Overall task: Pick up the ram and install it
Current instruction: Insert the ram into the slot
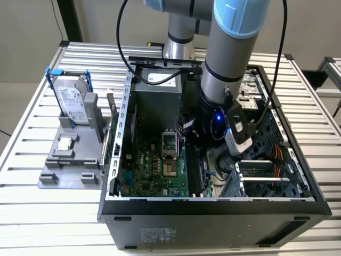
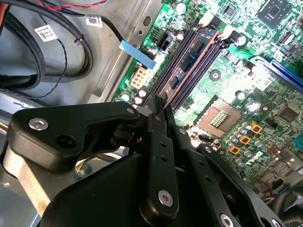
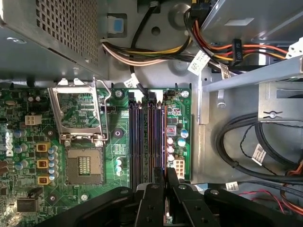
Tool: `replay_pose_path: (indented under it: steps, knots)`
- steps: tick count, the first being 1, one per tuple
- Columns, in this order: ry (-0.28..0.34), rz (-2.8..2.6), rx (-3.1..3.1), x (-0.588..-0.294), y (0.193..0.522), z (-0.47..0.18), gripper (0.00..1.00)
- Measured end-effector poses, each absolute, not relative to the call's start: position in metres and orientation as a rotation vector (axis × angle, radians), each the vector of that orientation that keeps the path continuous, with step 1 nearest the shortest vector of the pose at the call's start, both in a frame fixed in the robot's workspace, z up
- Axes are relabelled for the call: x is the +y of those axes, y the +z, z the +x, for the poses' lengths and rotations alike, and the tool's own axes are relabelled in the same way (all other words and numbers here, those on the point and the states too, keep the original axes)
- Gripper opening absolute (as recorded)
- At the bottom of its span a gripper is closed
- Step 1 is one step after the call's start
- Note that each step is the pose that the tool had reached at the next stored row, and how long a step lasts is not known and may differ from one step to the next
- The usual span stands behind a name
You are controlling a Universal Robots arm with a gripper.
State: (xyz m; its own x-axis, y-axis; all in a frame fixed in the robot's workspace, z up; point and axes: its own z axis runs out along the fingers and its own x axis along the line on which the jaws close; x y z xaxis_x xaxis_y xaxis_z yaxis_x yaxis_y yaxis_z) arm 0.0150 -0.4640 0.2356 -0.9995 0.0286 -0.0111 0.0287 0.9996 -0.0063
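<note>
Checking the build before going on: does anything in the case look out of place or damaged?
No damage or spill shows. The processor socket stands open and empty, its frame lifted. The ram lies along the memory slots by the gripper; whether it is fully seated I cannot tell.

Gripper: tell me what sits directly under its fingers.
Under the gripper run the motherboard's parallel memory slots, and the ram lies along one slot. The fingers cover the slots' near end, so the seating there is hidden.
</note>
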Motion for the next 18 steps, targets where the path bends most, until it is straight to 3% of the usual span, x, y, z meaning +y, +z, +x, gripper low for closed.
replay_pose_path:
  steps: [18]
  knots:
    - [-0.010, 0.036, 3.130, -0.4640, 0.2245, 0.0150, 0.00]
